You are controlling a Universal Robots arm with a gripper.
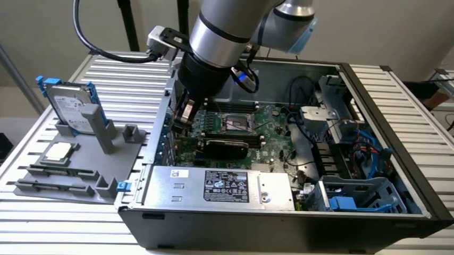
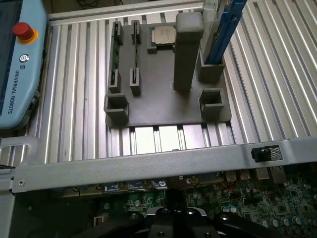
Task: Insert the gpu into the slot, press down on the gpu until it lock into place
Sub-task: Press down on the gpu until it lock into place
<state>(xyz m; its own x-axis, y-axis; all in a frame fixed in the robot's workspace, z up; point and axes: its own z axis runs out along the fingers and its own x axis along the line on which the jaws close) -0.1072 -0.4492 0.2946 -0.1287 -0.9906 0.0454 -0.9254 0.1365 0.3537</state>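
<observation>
In the exterior view, the gpu (image 1: 224, 144) is standing upright on the green motherboard (image 1: 273, 125), just in front of the processor socket (image 1: 236, 121). The gripper (image 1: 186, 114) is hanging beside that socket, jaws closed and holding nothing.

In the wrist view, the gripper (image 2: 171, 215) is hovering over the motherboard (image 2: 247, 203). Pressing well probably means pushing straight down, evenly along the card.

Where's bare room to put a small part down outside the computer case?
The ribbed aluminium tabletop is bare in front of the grey parts holder and beyond the case's far wall. The holder is crowded by the upright silver hard drive.
</observation>
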